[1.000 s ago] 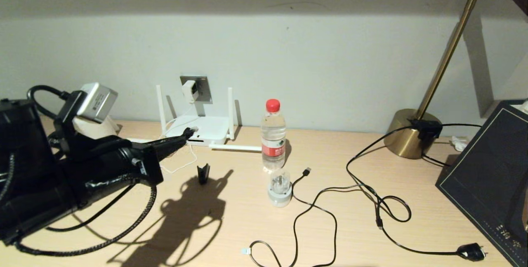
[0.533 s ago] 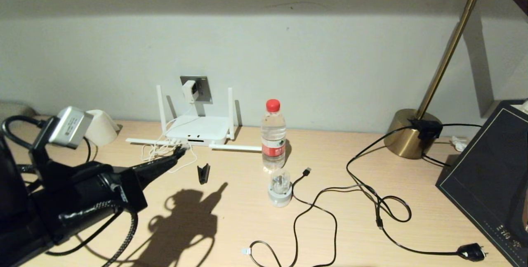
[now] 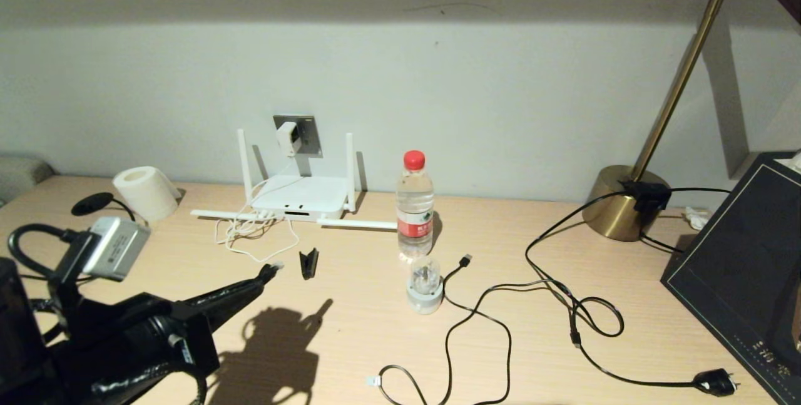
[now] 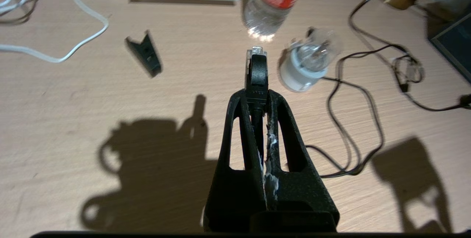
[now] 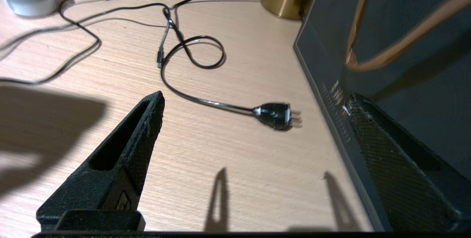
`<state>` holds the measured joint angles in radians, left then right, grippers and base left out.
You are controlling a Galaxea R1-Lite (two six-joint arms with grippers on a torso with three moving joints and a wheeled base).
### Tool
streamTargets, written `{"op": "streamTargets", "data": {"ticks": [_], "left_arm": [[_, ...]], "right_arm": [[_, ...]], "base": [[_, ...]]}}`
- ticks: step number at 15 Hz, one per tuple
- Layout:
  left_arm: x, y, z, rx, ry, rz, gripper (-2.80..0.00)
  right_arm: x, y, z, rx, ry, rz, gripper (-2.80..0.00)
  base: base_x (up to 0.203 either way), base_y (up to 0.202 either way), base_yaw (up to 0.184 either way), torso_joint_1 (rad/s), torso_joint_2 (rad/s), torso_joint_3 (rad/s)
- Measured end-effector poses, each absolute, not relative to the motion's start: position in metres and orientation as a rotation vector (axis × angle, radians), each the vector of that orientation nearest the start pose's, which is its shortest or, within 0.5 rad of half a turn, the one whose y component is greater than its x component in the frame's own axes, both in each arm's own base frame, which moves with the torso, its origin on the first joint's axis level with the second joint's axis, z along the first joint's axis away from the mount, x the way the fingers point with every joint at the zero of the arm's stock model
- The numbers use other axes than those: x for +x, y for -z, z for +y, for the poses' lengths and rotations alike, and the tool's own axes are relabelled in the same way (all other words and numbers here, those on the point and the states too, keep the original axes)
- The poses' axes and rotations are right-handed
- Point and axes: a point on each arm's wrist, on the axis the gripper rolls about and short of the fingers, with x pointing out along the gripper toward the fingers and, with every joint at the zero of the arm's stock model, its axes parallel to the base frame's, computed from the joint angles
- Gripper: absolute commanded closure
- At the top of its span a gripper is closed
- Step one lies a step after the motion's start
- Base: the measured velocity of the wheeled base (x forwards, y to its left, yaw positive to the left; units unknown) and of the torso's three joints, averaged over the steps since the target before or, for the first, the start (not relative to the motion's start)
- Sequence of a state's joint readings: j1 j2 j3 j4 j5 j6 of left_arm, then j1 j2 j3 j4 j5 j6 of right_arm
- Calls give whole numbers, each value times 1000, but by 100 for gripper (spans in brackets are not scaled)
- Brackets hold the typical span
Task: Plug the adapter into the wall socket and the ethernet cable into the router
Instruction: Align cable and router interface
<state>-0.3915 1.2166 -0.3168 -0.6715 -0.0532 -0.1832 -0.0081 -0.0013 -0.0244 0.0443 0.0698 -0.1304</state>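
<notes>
My left gripper [image 3: 270,269] hovers over the desk in front of the router [image 3: 300,196], well short of its ports. It is shut on the ethernet cable's plug [image 4: 256,65], whose clear tip sticks out past the fingertips. The cable's round black disc end [image 3: 91,203] lies at the far left. The white adapter [image 3: 286,138] sits in the grey wall socket [image 3: 308,134], and its thin white cord [image 3: 250,230] trails down beside the router. My right gripper [image 5: 255,98] is open and empty, low over the desk at the right beside a dark box.
A water bottle [image 3: 414,205], a clear-domed gadget [image 3: 424,283] and a small black clip [image 3: 308,263] stand near the router. A thin USB cable [image 3: 464,260] and a mains-plug cable [image 5: 276,114] loop across the desk. A brass lamp base [image 3: 616,211], dark box [image 3: 738,267] and paper roll [image 3: 144,192] stand around.
My left arm has pulled back from the router's front edge toward me and lower, still holding the ethernet plug. The paper roll is now fully in view, and the black disc has come into sight.
</notes>
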Motion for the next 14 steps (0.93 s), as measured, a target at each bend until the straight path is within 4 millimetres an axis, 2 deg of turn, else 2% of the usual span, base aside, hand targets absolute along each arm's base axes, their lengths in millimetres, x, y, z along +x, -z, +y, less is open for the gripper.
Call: {"op": "streamTargets", "data": {"ticks": [4, 7, 10, 14], "left_arm": [[156, -168, -62, -109, 321, 258, 0], [165, -168, -61, -71, 173, 242, 0], [175, -163, -57, -69, 95, 265, 0], [209, -143, -44, -67, 22, 292, 0]], "right_arm": [[-24, -75, 1, -97, -16, 25, -280], [-24, -75, 1, -97, -16, 26, -280], [-24, -75, 1, -97, -16, 26, -280], [-24, -75, 1, -97, -16, 26, -280]], "base": [[0, 0, 0, 0, 0, 0], [0, 0, 0, 0, 0, 0], [0, 0, 0, 0, 0, 0], [0, 0, 0, 0, 0, 0]]}}
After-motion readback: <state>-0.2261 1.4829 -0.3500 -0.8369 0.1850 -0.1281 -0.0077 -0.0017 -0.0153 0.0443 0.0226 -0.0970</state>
